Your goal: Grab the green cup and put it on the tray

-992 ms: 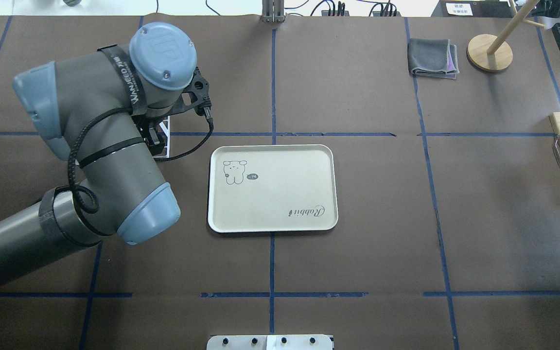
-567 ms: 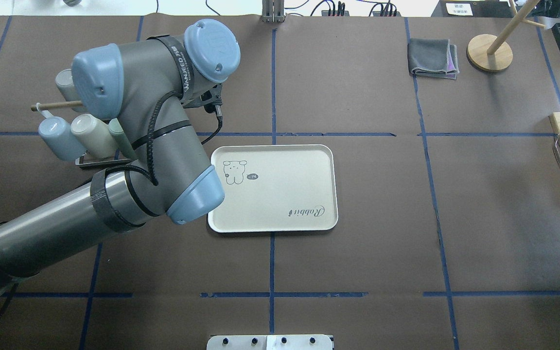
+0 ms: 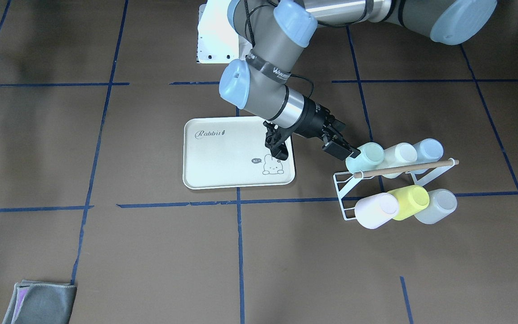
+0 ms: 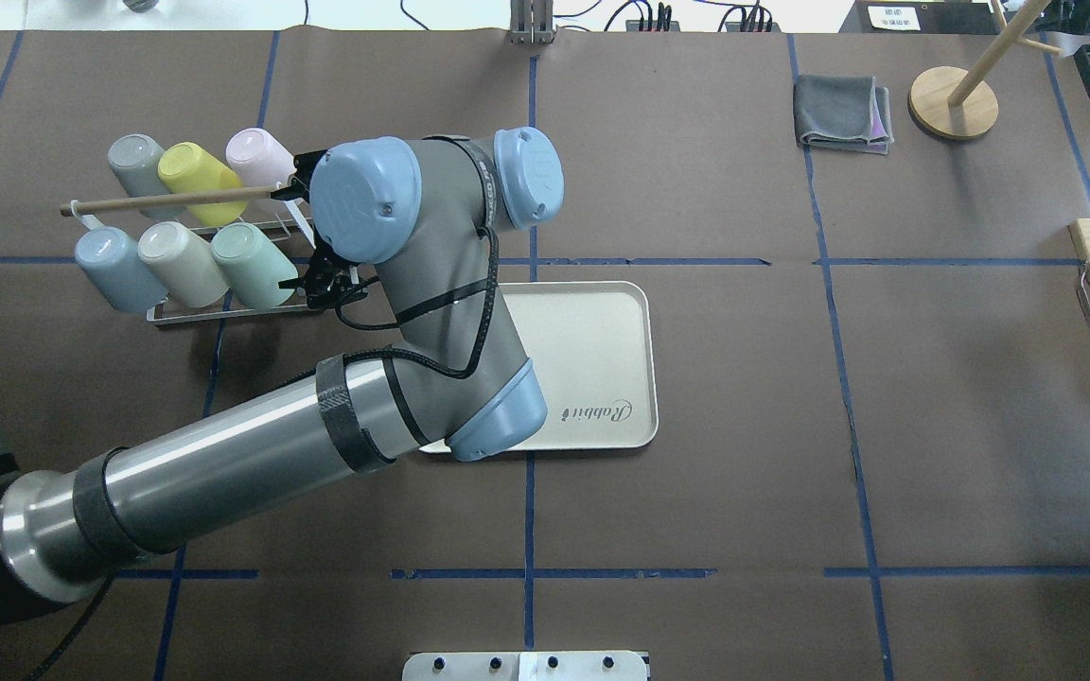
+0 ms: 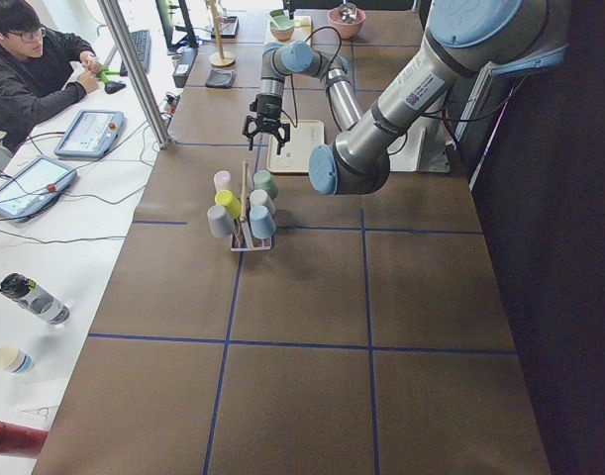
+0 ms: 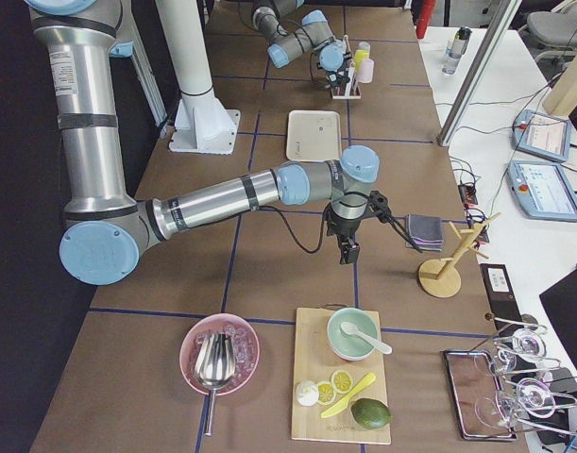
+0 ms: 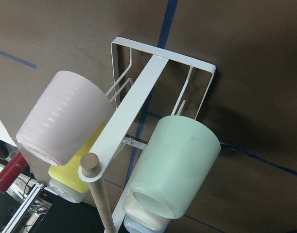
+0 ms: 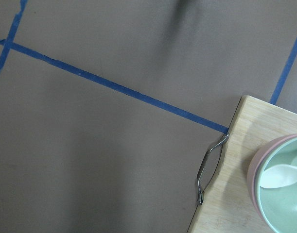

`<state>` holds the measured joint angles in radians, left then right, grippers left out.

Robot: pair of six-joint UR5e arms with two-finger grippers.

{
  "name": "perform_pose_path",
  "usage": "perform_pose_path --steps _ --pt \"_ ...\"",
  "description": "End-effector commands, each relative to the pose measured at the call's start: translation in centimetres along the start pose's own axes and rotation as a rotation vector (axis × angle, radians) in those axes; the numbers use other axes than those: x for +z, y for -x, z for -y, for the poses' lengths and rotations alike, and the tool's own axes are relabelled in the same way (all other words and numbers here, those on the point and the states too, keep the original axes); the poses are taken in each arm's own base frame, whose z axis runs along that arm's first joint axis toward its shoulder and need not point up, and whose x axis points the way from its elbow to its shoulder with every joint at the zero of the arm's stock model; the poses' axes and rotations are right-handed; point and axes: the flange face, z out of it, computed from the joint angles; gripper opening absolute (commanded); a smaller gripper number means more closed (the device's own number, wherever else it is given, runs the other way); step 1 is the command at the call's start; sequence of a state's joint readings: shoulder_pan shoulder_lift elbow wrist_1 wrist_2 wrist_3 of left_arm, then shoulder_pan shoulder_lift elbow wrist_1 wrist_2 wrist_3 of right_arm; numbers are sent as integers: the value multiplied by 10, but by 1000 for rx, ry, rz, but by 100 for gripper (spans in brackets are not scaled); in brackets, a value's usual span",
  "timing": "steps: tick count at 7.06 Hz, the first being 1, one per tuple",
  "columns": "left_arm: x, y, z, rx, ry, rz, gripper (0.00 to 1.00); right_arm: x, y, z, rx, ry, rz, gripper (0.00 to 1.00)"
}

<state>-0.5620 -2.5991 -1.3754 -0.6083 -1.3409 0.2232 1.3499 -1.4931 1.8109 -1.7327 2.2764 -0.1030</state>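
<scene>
The green cup [image 4: 256,263] lay on the rack [image 4: 187,316], at 10 o'clock from the tray [image 4: 638,378] in the overhead view. The left gripper [image 3: 345,143] stood just beside it, jaws apart and empty. The right gripper [image 6: 349,247]: open.

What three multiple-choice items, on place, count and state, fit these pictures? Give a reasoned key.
1. The green cup is: A on the rack's end nearest the tray; B on the tray; C held aloft.
2. How many cups does the rack hold? A four; B six; C eight.
3. The green cup is: A upright; B tilted, base showing; C nested in another.
Key: A, the front view shows it racked nearest the tray; B, two rows of three overhead; B, its base faces the left wrist camera.
</scene>
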Motion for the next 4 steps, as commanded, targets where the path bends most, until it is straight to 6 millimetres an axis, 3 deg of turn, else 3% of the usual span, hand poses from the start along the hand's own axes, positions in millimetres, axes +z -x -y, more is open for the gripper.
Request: perform_pose_path --steps 1,3,4 --pt "10 -13 15 142 69 71 100 2 -1 -2 5 4 0 100" --pt "13 -11 15 198 94 100 100 4 -3 -8 9 9 -1 100" --pt "27 -12 16 202 109 97 100 5 -3 -8 11 11 0 100"
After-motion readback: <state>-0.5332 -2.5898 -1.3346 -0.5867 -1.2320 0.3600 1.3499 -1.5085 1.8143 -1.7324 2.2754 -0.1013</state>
